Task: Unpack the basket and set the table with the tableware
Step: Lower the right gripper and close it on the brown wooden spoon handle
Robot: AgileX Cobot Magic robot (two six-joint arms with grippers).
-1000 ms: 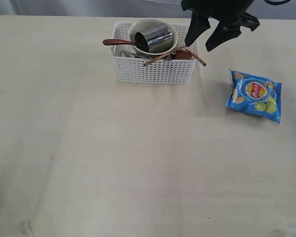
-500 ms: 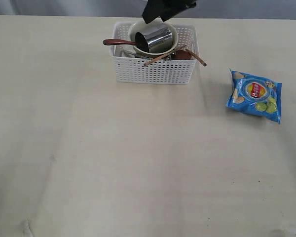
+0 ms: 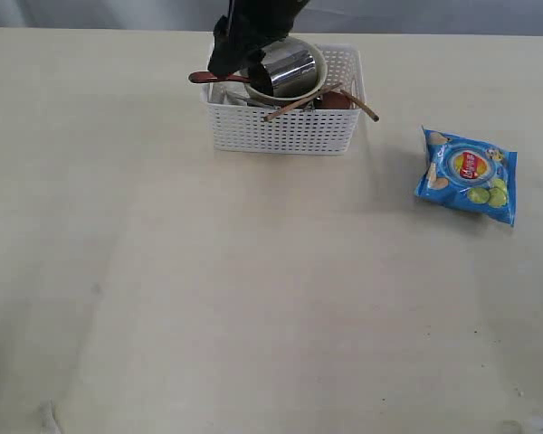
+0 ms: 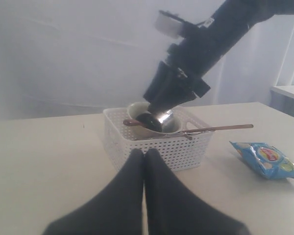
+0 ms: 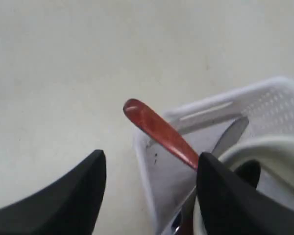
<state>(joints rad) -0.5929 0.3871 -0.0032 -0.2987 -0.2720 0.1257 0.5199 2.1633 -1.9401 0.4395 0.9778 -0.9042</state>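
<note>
The basket [image 3: 285, 131] stands at the far middle of the desk [image 3: 253, 298], fully packed. In it sits the bowl [image 3: 320, 80], with the steel cup [image 3: 290, 65] lying on its side inside. The spoon [image 3: 206, 78] pokes its handle out over the basket's left rim, and the chopsticks [image 3: 300, 104] lean across its right part. We see the right arm [image 3: 252, 25] over the basket's left end. The right jaws are spread, short of the spoon handle, gripping nothing. The left jaws are pressed together and empty, well apart from the basket. A chips bag [image 3: 466, 176] lies to the right.
</note>
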